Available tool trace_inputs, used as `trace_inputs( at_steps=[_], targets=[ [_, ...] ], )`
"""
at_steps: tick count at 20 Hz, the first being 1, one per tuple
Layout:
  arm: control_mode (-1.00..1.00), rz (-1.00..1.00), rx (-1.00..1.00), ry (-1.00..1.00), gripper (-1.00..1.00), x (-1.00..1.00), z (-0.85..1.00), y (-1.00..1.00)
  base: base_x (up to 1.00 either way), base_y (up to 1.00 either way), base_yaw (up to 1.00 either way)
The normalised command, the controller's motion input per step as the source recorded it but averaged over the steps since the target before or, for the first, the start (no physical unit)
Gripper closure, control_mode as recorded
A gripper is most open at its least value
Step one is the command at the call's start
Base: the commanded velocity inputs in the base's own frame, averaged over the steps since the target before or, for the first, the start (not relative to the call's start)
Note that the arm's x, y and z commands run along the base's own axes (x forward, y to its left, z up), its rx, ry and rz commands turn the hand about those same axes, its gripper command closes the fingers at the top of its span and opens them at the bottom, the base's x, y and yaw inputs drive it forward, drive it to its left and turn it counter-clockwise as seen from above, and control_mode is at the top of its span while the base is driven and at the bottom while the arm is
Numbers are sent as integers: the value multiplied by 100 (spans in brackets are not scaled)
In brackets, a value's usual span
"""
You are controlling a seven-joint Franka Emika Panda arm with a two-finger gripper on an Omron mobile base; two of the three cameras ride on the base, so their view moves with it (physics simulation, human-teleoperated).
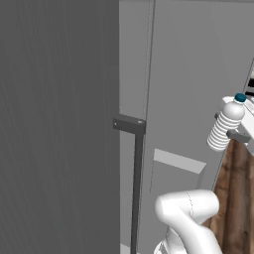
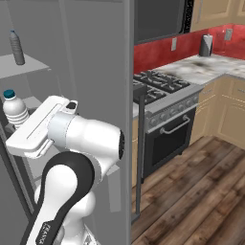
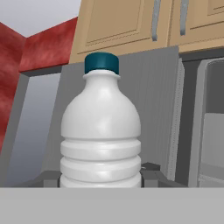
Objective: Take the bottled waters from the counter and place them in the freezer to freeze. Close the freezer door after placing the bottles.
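My gripper (image 3: 100,177) is shut on the clear-white ribbed bottled water (image 3: 100,131), whose blue cap points up. In the left base view the bottle (image 1: 225,124) hangs at the right, tilted, with the gripper (image 1: 227,127) around its middle. In the right base view the same bottle (image 2: 14,109) sits just past my white hand, in front of the freezer's (image 2: 28,95) grey shelves. The darker bottled water (image 2: 17,48) stands upright on an upper shelf (image 2: 36,63). The freezer door (image 2: 103,62) is swung open beside my arm. The marble counter (image 2: 210,66) lies far to the right.
A black gas stove with an oven (image 2: 167,124) stands just right of the open door's dark bar handle (image 2: 139,148). A grey roll-shaped thing (image 2: 206,45) stands on the counter by the red wall. Wooden floor (image 2: 201,191) spreads to the right.
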Motion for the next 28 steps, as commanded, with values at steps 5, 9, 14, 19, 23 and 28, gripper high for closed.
trace_inputs(
  at_steps=[5,9,14,19,23,28],
  targets=[
    [-100,-1,0,0,100,4,0,2,13,13,-2],
    [-100,-4,0,0,100,26,0,13,0,0,0],
    [-100,-8,-1,2,100,40,2,32,0,0,0],
    [-100,-14,-7,10,100,48,8,35,0,0,0],
    [-100,-9,-5,7,100,50,17,3,0,0,0],
    [-100,-7,-7,16,100,51,22,0,0,0,0]
  ],
)
